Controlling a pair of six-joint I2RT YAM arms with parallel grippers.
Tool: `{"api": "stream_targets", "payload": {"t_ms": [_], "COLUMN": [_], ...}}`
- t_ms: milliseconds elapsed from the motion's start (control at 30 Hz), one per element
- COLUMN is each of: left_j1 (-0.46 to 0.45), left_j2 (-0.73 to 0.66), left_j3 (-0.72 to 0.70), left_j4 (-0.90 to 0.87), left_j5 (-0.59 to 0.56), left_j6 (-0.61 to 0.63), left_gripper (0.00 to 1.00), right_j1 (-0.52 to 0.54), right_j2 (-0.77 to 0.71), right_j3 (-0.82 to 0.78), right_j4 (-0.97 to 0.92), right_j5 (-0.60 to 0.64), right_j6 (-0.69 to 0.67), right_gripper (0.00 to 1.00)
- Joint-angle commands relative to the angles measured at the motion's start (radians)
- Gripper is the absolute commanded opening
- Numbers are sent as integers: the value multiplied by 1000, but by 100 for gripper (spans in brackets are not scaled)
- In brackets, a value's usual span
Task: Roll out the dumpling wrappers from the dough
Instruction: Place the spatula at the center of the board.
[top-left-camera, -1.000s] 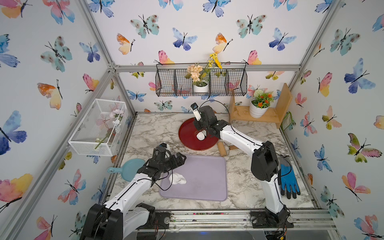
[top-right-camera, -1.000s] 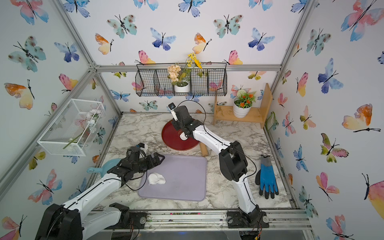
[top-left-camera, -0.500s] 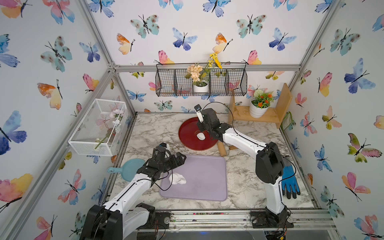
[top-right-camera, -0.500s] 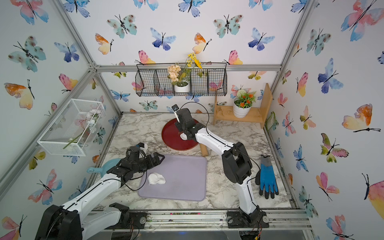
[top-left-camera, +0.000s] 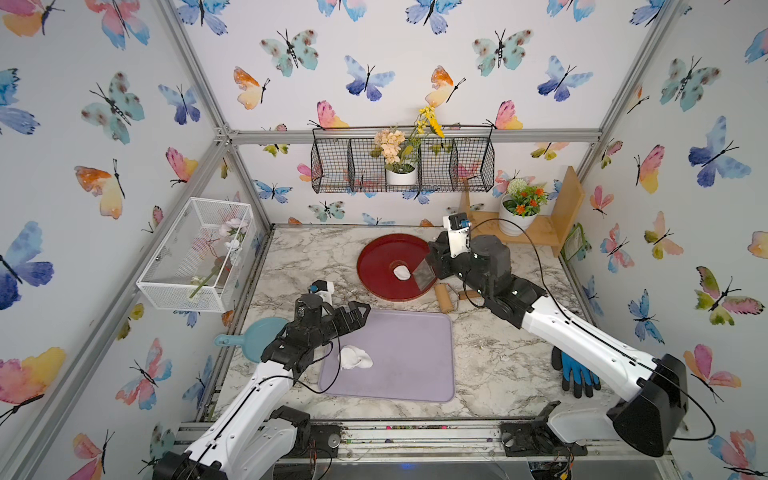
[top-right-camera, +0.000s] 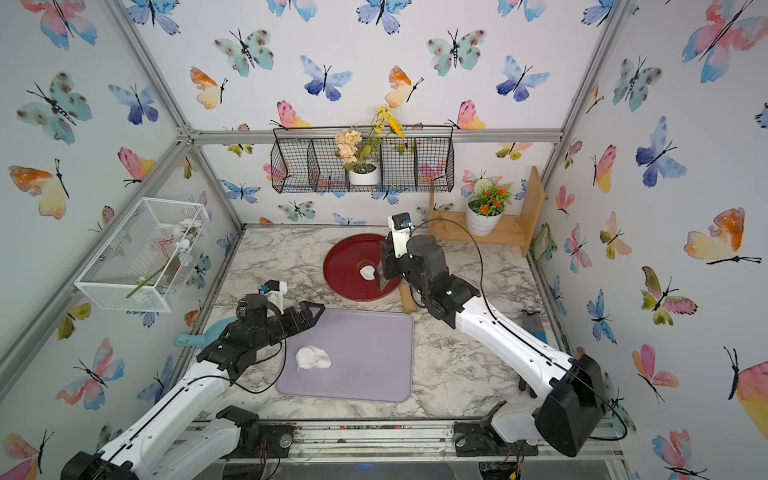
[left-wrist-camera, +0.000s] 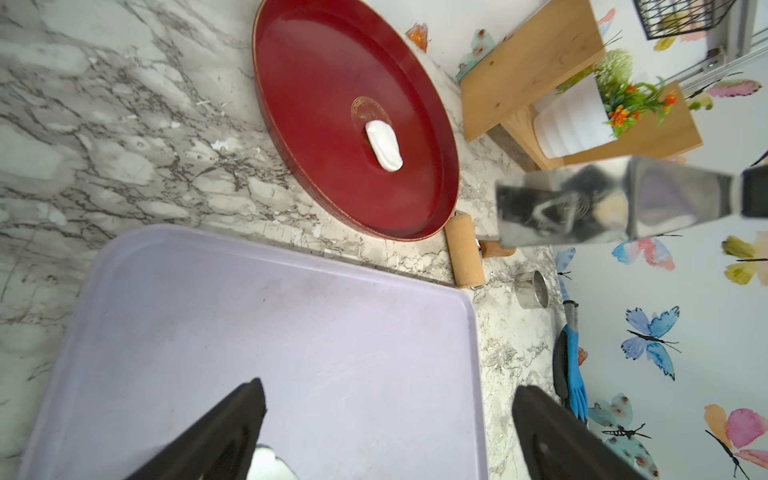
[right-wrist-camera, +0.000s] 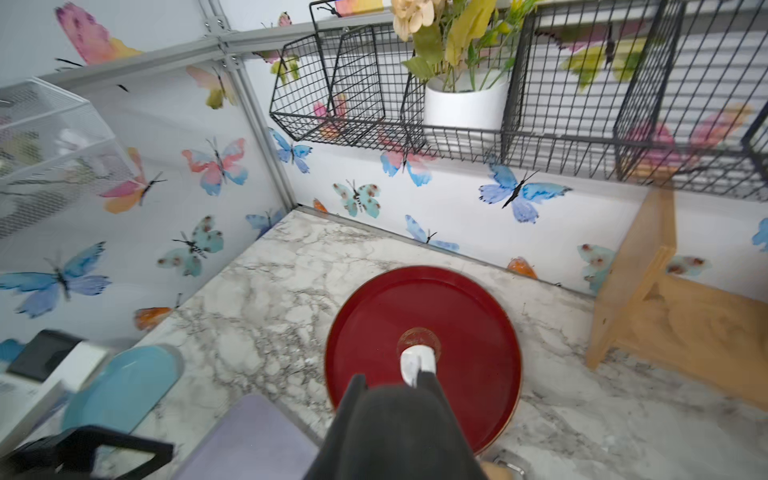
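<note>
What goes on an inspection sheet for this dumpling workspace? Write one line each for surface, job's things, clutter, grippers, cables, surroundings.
Surface: marble table with a purple mat on it.
Job's things: dough on the mat; one dumpling wrapper mid red tray; wooden roller beside the tray, unheld.
Clutter: blue glove, teal dish, metal ring.
Grippers: left gripper open above the mat, by the dough; right gripper shut on a metal scraper, held in the air by the tray.
Cables: black cable arcs over the right arm.
Surroundings: butterfly walls, wire basket with flowers, wooden shelf with a potted plant.
</note>
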Motion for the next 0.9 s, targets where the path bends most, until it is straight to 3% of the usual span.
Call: {"api": "stream_targets", "payload": {"t_ms": [0, 233, 533, 633, 733, 867], "left_j1": [3, 3, 2, 3, 3, 3], "left_j2": [-62, -168, -193, -199, -196, -194], "left_j3": [-18, -53, -78, -84, -87, -97], "left_j4": [-10, -24, -36, -35, -37, -37], "left_j5": [26, 6, 25, 20, 16, 11], "left_j6": [33, 41, 29, 26, 27, 26], "left_gripper": [99, 99, 99, 99, 99, 99], "right_j1": [2, 2, -19, -44, -78, -129], "right_j2": [-65, -150, -158, -148, -135, -115], "right_j3": [-134, -368, -473, -482, -507, -544], "right_j4": [96, 182, 189, 161, 159, 165], "right_j5": [-189, -322, -271, -244, -225, -211], "right_j6": [192, 358, 406, 380, 354, 317], "right_gripper": [2, 2, 3, 26, 40, 50]}}
